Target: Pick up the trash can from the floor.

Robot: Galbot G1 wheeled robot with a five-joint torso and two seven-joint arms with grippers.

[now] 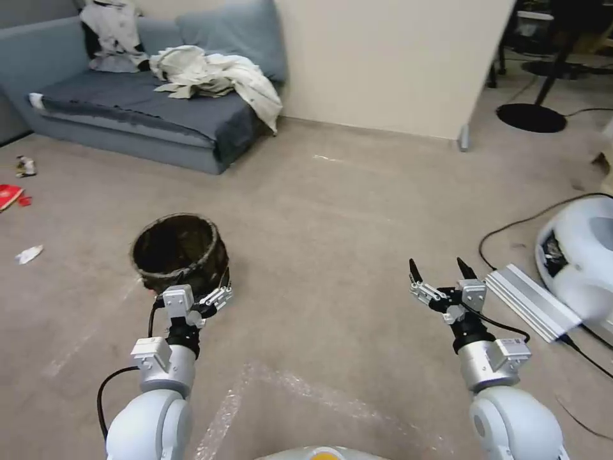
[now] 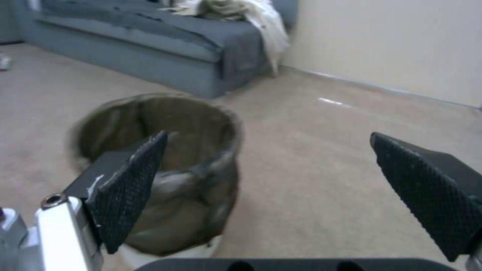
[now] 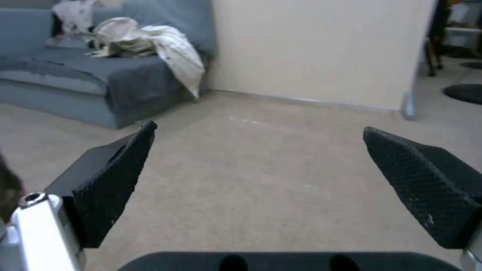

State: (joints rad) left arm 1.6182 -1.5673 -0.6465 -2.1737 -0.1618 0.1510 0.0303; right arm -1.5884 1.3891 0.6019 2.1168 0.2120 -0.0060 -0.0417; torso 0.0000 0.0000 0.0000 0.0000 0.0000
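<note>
The trash can (image 1: 180,252) stands upright on the floor (image 1: 332,211), left of the robot's middle and in front of the grey-blue sofa (image 1: 147,108). Its dark bag is folded over the rim, and a strip of white shows at its base in the left wrist view (image 2: 165,169).

The left gripper (image 1: 203,289) sits just at the near side of the can, its fingers spread wide. In the left wrist view one finger (image 2: 130,188) overlaps the can's near rim, while the other finger (image 2: 427,188) is out over bare carpet to the side; whether either touches the can cannot be told.

The right gripper (image 1: 439,271) is held well apart from the can, over open floor on the robot's right, its fingers likewise spread with nothing between them (image 3: 256,165).

A crumpled pale cloth (image 1: 217,76) lies on the sofa. Beyond it rises a cream wall (image 1: 383,64). Small scraps of litter (image 1: 29,254) lie on the carpet to the far left. On the right, a silver metal bar (image 1: 533,300) and black cables (image 1: 511,227) lie beside a white rounded machine (image 1: 581,255).
</note>
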